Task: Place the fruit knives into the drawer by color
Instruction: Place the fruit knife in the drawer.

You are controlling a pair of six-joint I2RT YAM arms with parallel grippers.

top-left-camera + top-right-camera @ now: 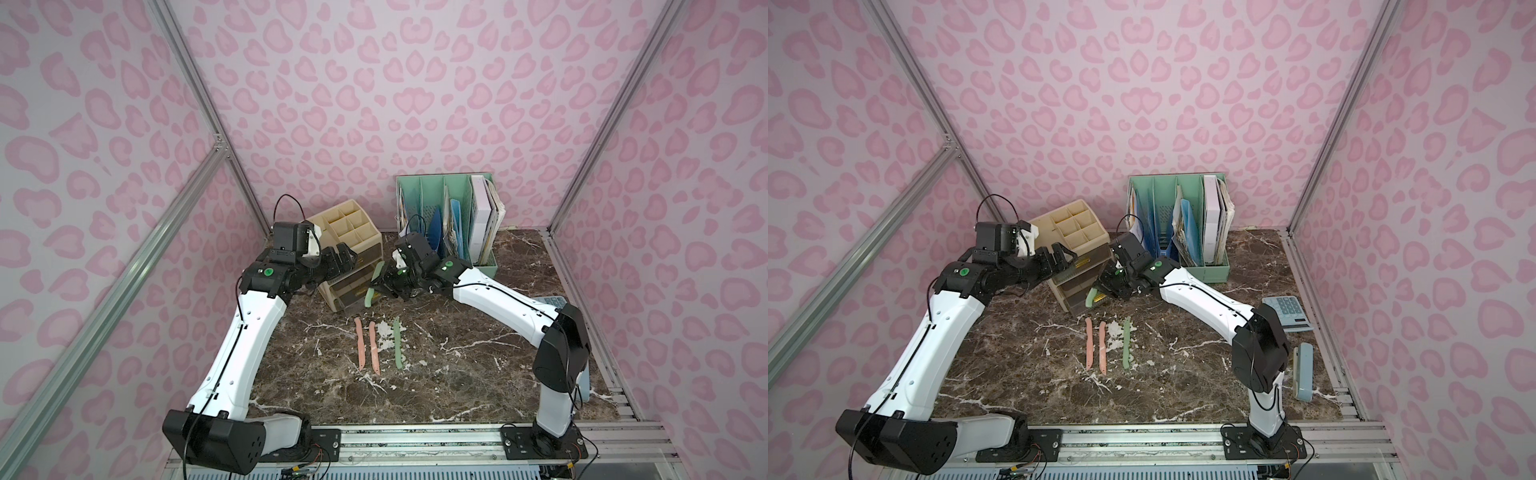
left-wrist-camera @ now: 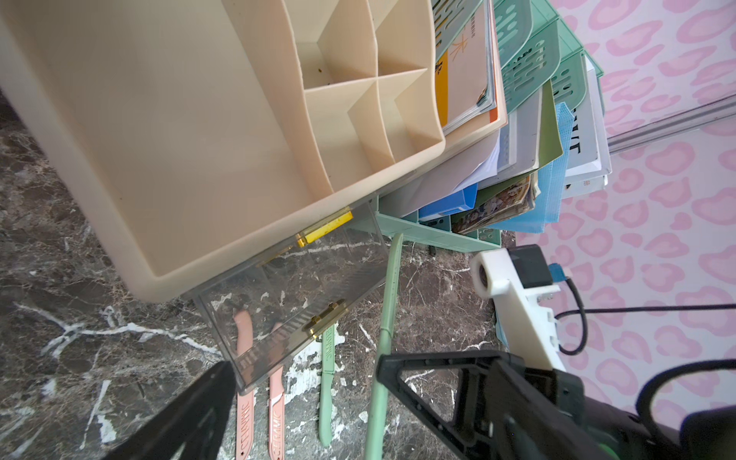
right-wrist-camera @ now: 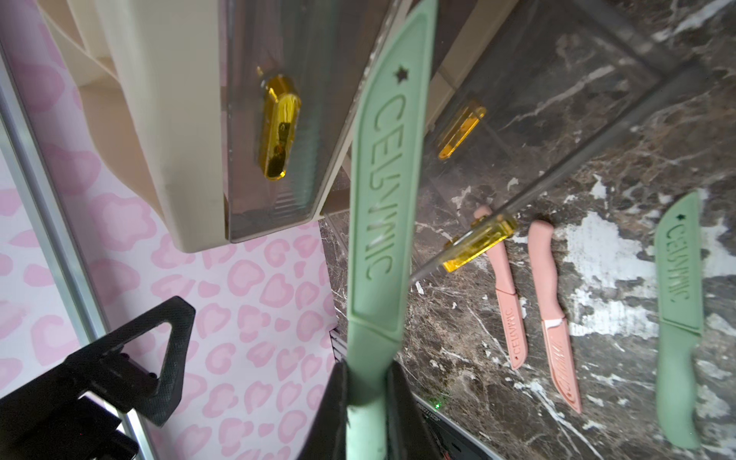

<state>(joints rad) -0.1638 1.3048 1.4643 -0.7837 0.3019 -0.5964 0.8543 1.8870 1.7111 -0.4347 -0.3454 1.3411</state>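
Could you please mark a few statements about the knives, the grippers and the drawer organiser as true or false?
1. The right gripper is shut on a green knife. True.
2. The left gripper holds a pink knife. False: it is open and empty, near the organiser.
3. Two pink knives lie side by side on the table. True.
4. All the organiser's drawers are shut. False: the lowest clear drawer is pulled out.
5. The loose green knife rests across the pink knives. False: it lies beside them, apart.
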